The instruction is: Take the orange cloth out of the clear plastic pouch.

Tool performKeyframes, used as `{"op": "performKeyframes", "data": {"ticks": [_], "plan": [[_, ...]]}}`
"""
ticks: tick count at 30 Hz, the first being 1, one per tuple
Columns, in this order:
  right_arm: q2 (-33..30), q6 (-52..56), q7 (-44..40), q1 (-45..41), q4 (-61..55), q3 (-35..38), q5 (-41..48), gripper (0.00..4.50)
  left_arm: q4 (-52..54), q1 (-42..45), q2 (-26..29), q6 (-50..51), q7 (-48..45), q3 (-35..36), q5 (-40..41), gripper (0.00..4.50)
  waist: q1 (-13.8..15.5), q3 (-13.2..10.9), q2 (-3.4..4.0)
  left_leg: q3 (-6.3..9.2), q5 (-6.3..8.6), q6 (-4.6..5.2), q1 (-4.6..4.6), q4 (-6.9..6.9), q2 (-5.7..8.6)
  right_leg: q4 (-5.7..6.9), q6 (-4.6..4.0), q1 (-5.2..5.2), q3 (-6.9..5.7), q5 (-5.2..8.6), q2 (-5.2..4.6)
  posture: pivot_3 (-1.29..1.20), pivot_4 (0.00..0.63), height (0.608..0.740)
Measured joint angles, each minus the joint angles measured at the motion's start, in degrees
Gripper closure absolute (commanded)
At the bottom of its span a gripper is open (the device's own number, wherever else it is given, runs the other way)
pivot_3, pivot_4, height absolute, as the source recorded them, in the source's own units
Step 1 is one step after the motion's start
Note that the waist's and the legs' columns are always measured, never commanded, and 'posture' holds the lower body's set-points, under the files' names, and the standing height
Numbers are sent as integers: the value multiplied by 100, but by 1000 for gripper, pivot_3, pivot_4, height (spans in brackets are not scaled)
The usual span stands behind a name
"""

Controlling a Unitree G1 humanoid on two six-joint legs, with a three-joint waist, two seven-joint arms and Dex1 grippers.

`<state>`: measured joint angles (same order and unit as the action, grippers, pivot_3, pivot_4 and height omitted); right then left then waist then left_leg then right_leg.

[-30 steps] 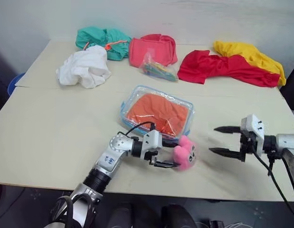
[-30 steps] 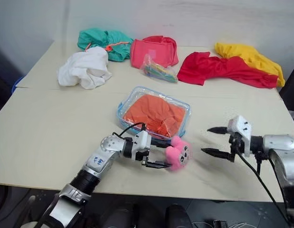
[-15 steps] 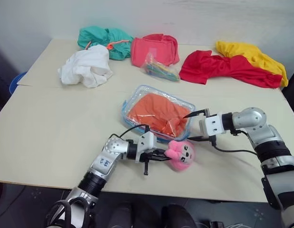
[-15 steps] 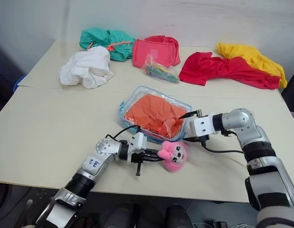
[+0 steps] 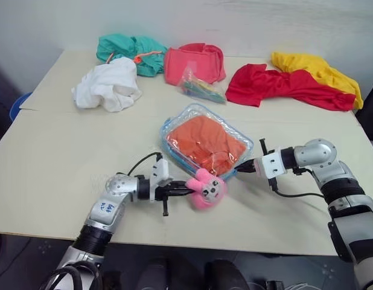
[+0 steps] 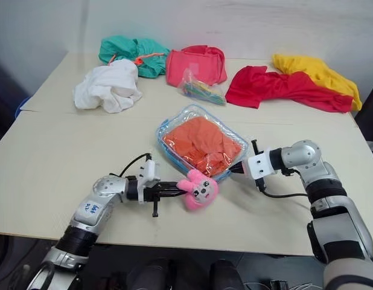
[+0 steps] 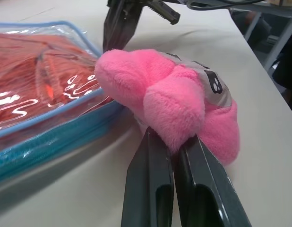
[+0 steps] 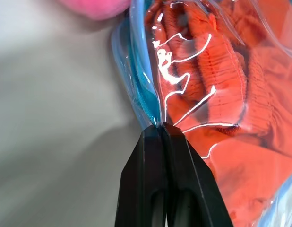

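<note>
From the head view, the left gripper (image 5: pixel 176 191) clamps the pink plush toy, the right gripper (image 5: pixel 245 167) pinches the clear plastic pouch (image 5: pixel 206 144) at its corner.

At the left wrist, that grip looks firm.

At the right wrist, the orange cloth (image 8: pixel 221 90) sits sealed inside, probably; next, pull apart.

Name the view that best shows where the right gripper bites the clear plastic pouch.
The right wrist view: the right gripper, fingers shut, pinches the clear plastic pouch at its blue-trimmed edge, with the orange cloth inside. The eye views show that grip small, at the pouch's corner. The left wrist view shows the pouch's edge behind a pink plush toy.
</note>
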<state>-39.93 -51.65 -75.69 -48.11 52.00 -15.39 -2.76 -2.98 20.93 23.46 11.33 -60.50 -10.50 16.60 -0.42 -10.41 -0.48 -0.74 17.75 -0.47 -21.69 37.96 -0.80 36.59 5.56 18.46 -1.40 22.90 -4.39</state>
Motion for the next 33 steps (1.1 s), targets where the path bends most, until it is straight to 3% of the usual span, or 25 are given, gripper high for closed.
{"op": "performKeyframes", "data": {"ticks": [7, 16, 21, 27, 30, 33], "plan": [[-44, -243, -307, 31, -4, 21, 390, 4432, -34, -20, 195, 241, 293, 539, 176, 4500, -8, 0, 0, 0, 0, 0, 0, -1, 0, 8, 0, 1, 0, 0, 0, 0, 150, 740], [-561, -296, -1116, 414, -514, 250, 1440, 4432, -843, 83, 453, 383, 810, 1508, 381, 4500, 1, -1, 1, 5, 1, 1, 0, 0, -1, 8, 0, 0, -7, 0, -3, 0, 150, 740], [-720, -90, -1191, 959, -1157, 199, 2000, 4432, -1153, 317, 351, 489, 1250, 1887, 458, 4500, 13, -1, 0, 5, 1, 1, 0, 1, -1, 9, 0, 0, -10, 0, -4, 0, 150, 740], [-804, 422, -1067, 1168, -1472, 295, 2040, 4432, -1155, 313, 350, 495, 1216, 1946, 502, 4500, -2, -1, 0, 5, 0, 0, 0, 1, -2, 17, 0, 3, -11, 0, -3, 0, 150, 740], [-853, 1634, -855, 1656, -2523, 383, 2321, 3887, -1069, 281, 342, 537, 1095, 1886, 569, 4500, 25, -1, 0, 7, 1, 0, -2, 0, -2, 14, 0, 2, -13, 0, -4, 0, 150, 740], [-822, 2816, -301, 2242, -3760, 433, 2423, 2939, -807, 105, 379, 581, 895, 1752, 575, 4500, 37, -1, 0, 11, 1, 0, -12, 2, -1, 10, 0, 7, -16, 0, -6, 0, 150, 740]]}}
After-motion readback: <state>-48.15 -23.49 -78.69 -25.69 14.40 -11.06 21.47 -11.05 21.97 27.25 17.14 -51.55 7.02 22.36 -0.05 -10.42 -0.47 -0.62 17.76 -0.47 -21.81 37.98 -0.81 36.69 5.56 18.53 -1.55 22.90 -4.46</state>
